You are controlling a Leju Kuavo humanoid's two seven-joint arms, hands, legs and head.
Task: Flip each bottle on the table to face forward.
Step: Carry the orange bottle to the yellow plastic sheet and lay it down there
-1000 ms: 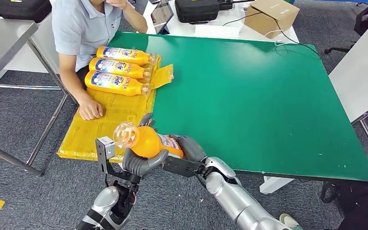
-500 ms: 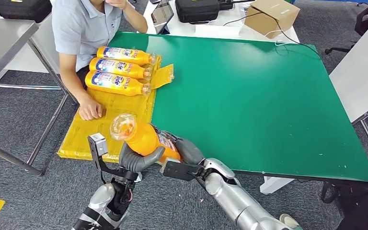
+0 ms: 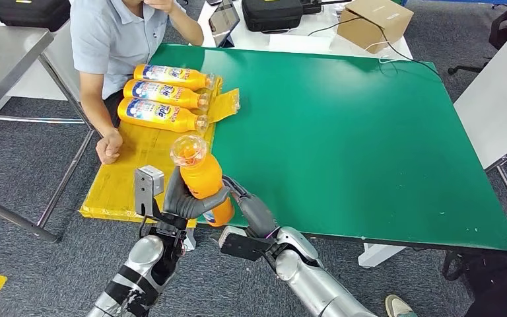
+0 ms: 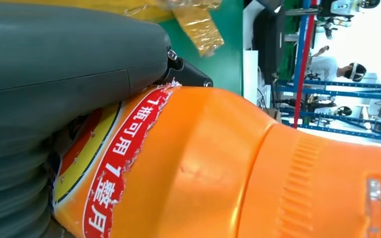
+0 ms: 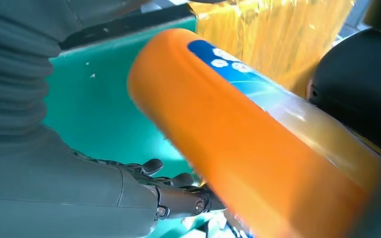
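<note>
**Orange bottle held upright at the table's near edge**

A green table (image 3: 370,132) fills the middle of the room, with a yellow plastic sheet (image 3: 142,165) laid along its left side. Grey carpet (image 3: 13,172) lies under it. A person in a light blue shirt (image 3: 109,39) sits at the far left corner, one fist on the sheet. Beyond stand a cardboard box (image 3: 373,23) and a black case (image 3: 270,13).

Three orange bottles (image 3: 165,96) lie side by side on the sheet, long axes across the table, caps pointing right.

The held bottle (image 3: 201,181) stands nearly upright over the near edge where sheet meets green, its clear cap uppermost and leaning slightly away from the robot. The left hand (image 3: 185,201) wraps its body, thumb across the front. The right hand (image 3: 251,211) sits just beside the bottle's base, fingers extended; whether it touches the bottle I cannot tell
</note>
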